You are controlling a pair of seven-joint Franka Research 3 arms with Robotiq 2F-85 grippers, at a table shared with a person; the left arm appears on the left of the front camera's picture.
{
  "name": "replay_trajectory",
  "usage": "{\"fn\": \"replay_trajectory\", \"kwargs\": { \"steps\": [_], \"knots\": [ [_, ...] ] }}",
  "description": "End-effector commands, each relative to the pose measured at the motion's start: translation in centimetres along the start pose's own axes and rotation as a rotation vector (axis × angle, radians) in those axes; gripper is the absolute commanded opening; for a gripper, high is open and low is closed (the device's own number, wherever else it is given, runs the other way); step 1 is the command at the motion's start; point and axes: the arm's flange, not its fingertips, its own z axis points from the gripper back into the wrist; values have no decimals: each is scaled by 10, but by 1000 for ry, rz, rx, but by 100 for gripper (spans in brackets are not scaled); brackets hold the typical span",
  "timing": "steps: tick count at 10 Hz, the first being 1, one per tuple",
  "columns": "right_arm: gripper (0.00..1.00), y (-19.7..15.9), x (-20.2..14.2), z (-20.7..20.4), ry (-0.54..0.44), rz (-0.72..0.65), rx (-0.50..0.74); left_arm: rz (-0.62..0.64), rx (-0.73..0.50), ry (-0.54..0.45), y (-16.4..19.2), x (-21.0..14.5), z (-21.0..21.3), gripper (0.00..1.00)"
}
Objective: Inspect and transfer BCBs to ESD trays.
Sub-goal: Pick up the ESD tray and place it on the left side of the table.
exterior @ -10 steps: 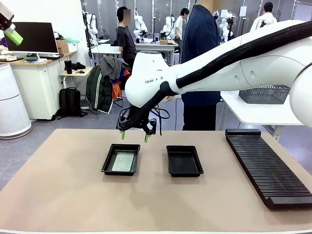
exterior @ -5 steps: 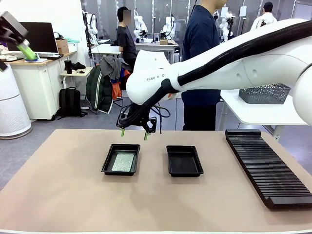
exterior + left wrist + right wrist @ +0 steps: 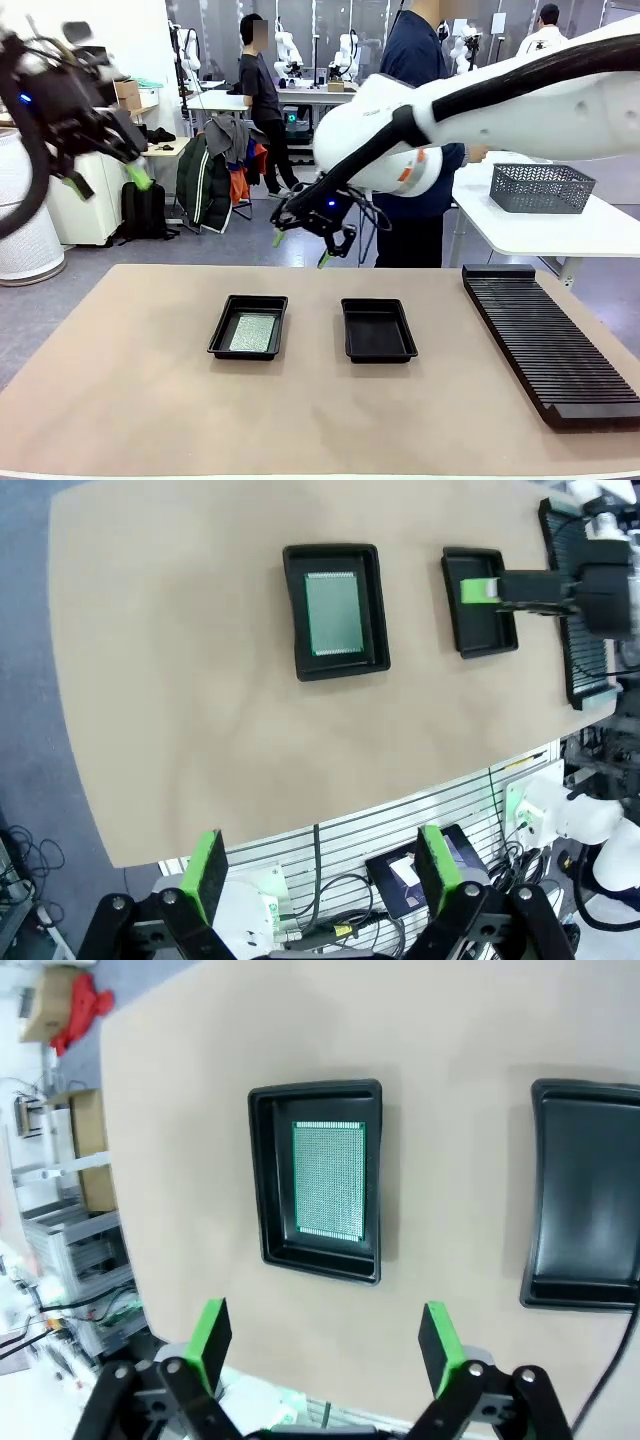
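Two black ESD trays lie side by side mid-table. The left tray (image 3: 221,337) (image 3: 294,615) (image 3: 262,1182) holds one green BCB (image 3: 253,332) (image 3: 333,613) (image 3: 329,1178) lying flat on its floor. The right tray (image 3: 378,330) (image 3: 482,620) (image 3: 590,1195) has nothing in it. My right gripper (image 3: 300,250) (image 3: 322,1345) hangs open high above the table's far edge, between the two trays, with nothing between its green pads. My left gripper (image 3: 108,182) (image 3: 322,872) is open too, raised well off to the left of the table and looking down on both trays.
A long black ribbed rack (image 3: 550,335) runs along the table's right side. A person in a dark blue top (image 3: 415,100) stands at the far side behind my right arm. A grey mesh basket (image 3: 543,187) sits on a white side table at back right.
My right gripper has risen and swung right, away from above the left tray. My left arm has dropped into view at the upper left. The board and trays have not moved.
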Motion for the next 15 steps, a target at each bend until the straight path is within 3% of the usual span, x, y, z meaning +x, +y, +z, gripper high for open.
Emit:
{"fn": "replay_trajectory", "kwargs": {
  "steps": [1,6,7,15],
  "knots": [
    [100,-45,-15,18,0,-10,119,5,43,28,-18,17,-40,100],
    [100,-102,-18,44,-21,-69,276,-29,142,118,-44,40,-155,100],
    [100,-71,-8,44,-5,-68,201,-25,163,122,-42,43,-177,100],
    [100,-71,-8,44,-5,-68,201,-41,196,46,-9,75,-305,100]
  ]
}}
